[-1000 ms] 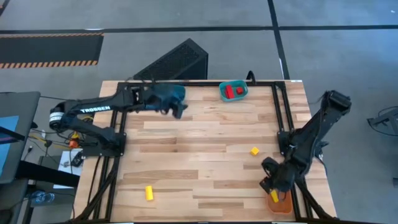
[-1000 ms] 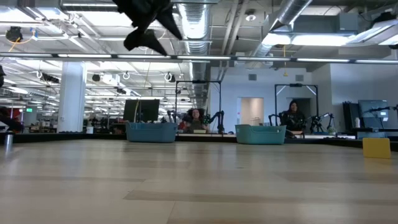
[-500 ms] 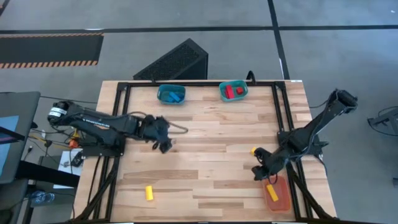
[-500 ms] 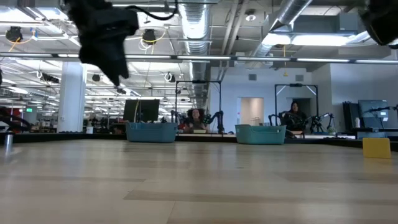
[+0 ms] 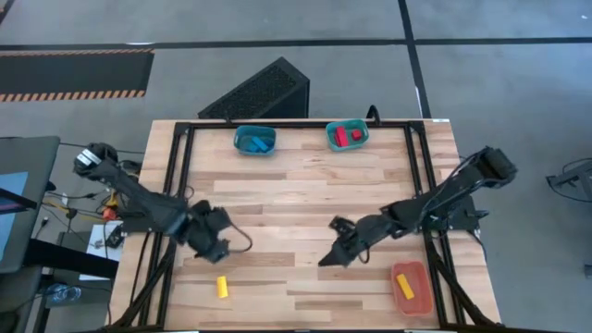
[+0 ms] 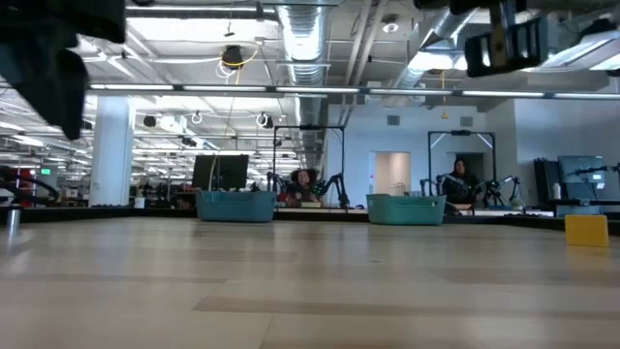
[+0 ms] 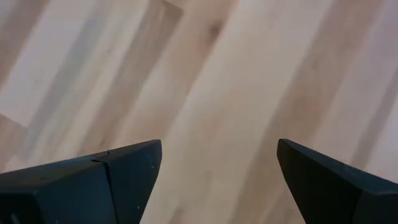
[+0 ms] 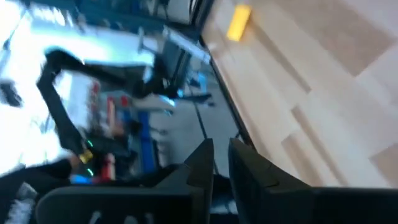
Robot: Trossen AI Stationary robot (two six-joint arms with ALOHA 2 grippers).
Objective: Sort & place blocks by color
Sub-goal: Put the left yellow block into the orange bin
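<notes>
Left hand [image 5: 219, 248] gapes wide, empty, near yellow block [image 5: 222, 287]. Right hand [image 5: 330, 258] nearly closed, empty. Risk: an off-centre descent knocks the block across the tabletop [image 5: 287, 199].

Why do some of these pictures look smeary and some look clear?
The right wrist view is streaked all over; the yellow block there has soft edges. In the left wrist view the wood grain is smeared, while the left claw looks sharp. In the low view the dark arm shapes at the top are blurred and the ceiling lights glare. The high view is clear.
</notes>
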